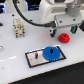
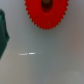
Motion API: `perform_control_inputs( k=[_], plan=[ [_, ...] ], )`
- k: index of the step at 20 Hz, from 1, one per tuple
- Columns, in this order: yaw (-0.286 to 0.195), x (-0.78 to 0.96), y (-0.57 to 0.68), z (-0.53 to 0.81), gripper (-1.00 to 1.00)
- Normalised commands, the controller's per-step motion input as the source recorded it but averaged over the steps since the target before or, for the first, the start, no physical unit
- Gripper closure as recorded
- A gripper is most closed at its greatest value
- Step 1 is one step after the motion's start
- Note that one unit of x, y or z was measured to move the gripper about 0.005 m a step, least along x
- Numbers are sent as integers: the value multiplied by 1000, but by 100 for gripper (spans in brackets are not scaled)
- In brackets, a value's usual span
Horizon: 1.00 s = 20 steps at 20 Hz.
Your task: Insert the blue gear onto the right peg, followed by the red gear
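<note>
The blue gear lies flat on the right end of the grey black-rimmed plate. It covers the spot of the right peg, whose top shows through the gear's centre hole. The left peg stands bare. The red gear lies on the white table beyond the plate. It also shows in the wrist view, with its dark centre hole at the frame's edge. My gripper hangs just above the red gear, jaws spread wide to either side of it and empty.
A beige blocky fixture stands at the exterior view's left. A black cable loops down from the arm. A dark green shape sits at the edge of the wrist view.
</note>
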Motion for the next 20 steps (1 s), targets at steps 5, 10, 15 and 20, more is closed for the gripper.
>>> perform_control_inputs(
  k=[5, 10, 15, 20],
  plan=[
    [0, 239, -82, 0, -100],
    [0, 363, -29, 1, -100],
    [0, 164, -15, -54, -100],
    [0, 16, 141, -48, 100]
  ],
)
